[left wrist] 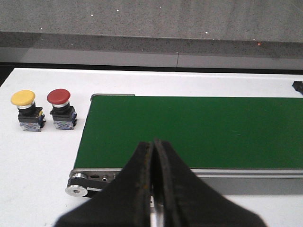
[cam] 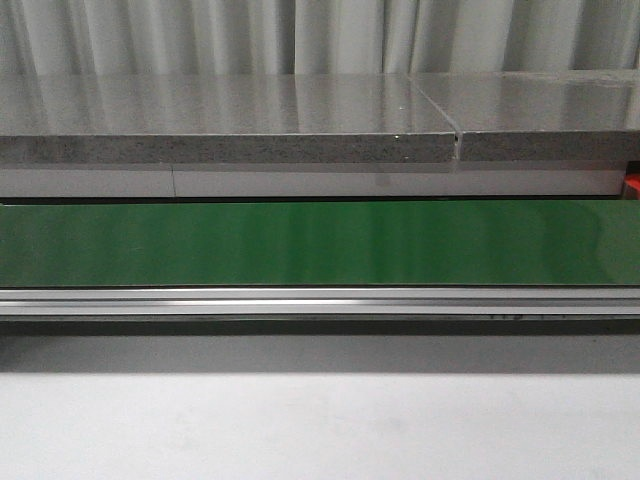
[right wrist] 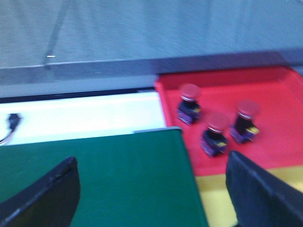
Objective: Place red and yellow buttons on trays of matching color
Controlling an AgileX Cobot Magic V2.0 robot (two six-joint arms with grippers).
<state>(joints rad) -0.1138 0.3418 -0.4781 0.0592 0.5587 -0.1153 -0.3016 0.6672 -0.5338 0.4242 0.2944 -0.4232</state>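
From my station I count two loose buttons in the left wrist view: one yellow button and one red button, both upright on the white table, side by side with a small gap, just off the end of the green conveyor belt. The belt surface carries nothing in any view.

The left gripper hangs over the near edge of the belt; its fingers are pressed together with nothing between them.

In the right wrist view, which is blurred, I count three red-capped buttons on the red tray: one toward the tray's corner beside the belt, one in the middle, one on the other side of it. All three stand upright and apart from each other. A strip of the yellow tray shows next to the red one; the visible part holds no button. The right gripper has its fingers spread wide, holding nothing.

The front view shows the belt, its aluminium rail and a grey stone ledge behind; neither arm appears there.
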